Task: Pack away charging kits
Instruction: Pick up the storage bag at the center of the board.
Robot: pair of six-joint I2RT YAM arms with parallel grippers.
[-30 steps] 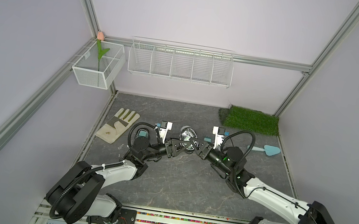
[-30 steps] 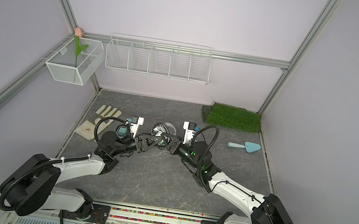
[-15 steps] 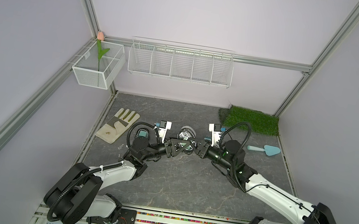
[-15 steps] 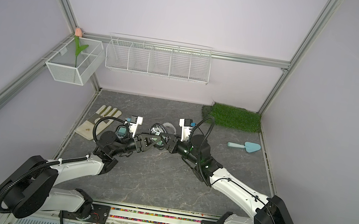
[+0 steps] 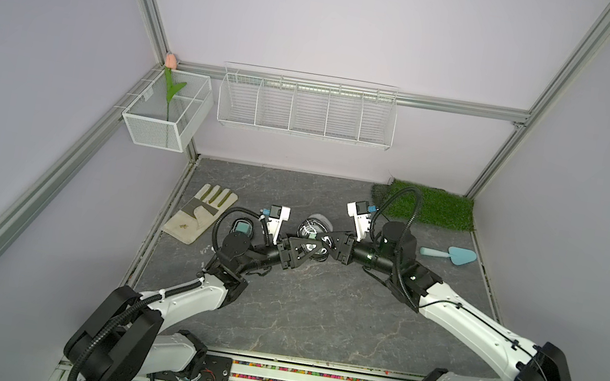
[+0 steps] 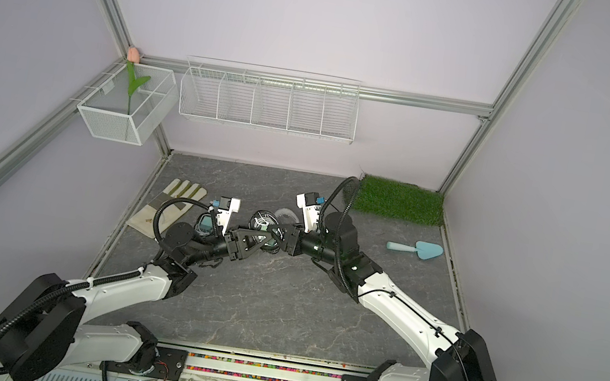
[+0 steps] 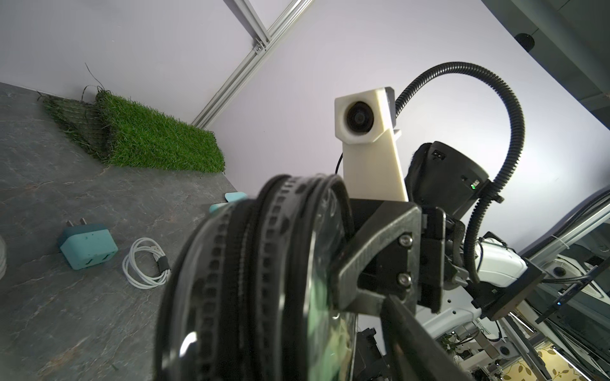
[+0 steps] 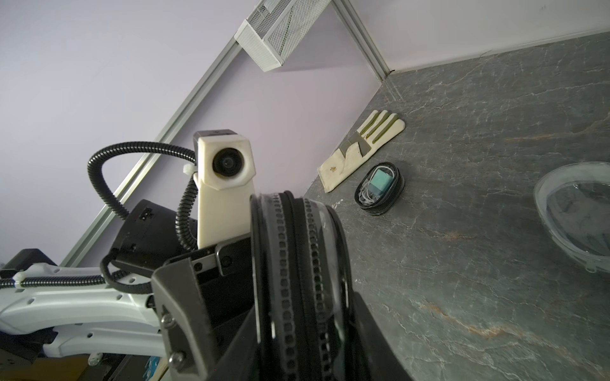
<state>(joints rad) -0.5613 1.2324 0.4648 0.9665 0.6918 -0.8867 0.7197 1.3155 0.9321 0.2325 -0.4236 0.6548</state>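
the case [image 8: 293, 270], lifted near table [image 5: 315, 319] centre, is pinched by the right gripper [image 5: 325, 240] from 3 o'clock while the left gripper [image 5: 311, 245] at 9 o'clock sits against it, opening and hold unclear, so it could twist free and drop.

No text, brand or number can be read. Small markings on the right arm's housing [image 7: 439, 155] are illegible.

Three cases [image 8: 287, 264] [image 8: 379, 189] [image 8: 577, 211], one glove [image 5: 201, 212], one trowel [image 5: 447, 255].
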